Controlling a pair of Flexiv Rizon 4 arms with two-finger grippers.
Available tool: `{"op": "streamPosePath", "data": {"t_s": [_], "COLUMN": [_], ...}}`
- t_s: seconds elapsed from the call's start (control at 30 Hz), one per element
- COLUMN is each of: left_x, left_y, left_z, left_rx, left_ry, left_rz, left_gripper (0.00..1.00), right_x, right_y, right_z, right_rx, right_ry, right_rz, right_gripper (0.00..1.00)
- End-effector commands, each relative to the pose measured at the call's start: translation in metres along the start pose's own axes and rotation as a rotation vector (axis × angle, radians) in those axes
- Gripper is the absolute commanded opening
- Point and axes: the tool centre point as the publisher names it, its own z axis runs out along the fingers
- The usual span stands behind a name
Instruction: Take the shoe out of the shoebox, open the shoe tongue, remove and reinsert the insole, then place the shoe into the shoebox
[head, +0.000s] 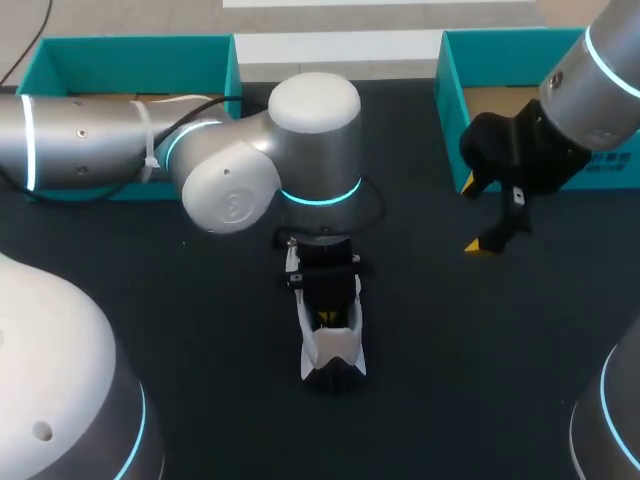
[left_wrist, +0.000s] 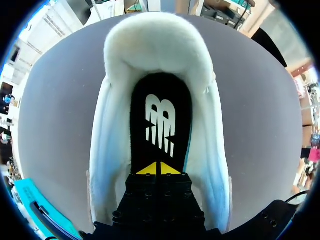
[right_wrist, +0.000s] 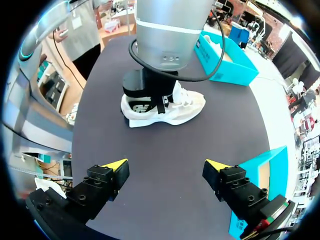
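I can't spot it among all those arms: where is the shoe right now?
The white shoe stands on the dark table near the middle of the head view, with the left gripper down inside its opening.

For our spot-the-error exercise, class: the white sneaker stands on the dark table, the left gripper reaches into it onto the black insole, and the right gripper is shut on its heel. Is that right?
Not quite. The right gripper is open and holds nothing, apart from the white sneaker, as the right wrist view shows. The rest stands.
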Motion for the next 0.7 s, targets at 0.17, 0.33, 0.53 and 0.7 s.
{"op": "streamPosePath", "data": {"t_s": [0.17,0.33,0.53,0.7], "left_x": [0.012,0.008,0.004,-0.001], "left_y": [-0.016,-0.033,-0.053,-0.065], "left_z": [-0.036,-0.032,-0.031,-0.033], "left_rx": [0.169,0.312,0.419,0.483], "left_ry": [-0.023,-0.011,-0.020,-0.021], "left_rz": [0.049,0.096,0.139,0.168], "left_gripper": [0.00,0.00,0.00,0.00], "right_x": [-0.001,-0.001,-0.001,-0.001], "right_y": [0.001,0.001,0.001,0.001], "right_z": [0.002,0.002,0.002,0.002], "right_rx": [0.003,0.003,0.003,0.003], "right_ry": [0.001,0.001,0.001,0.001], "right_rz": [0.000,0.000,0.000,0.000], "right_gripper": [1.00,1.00,1.00,1.00]}}
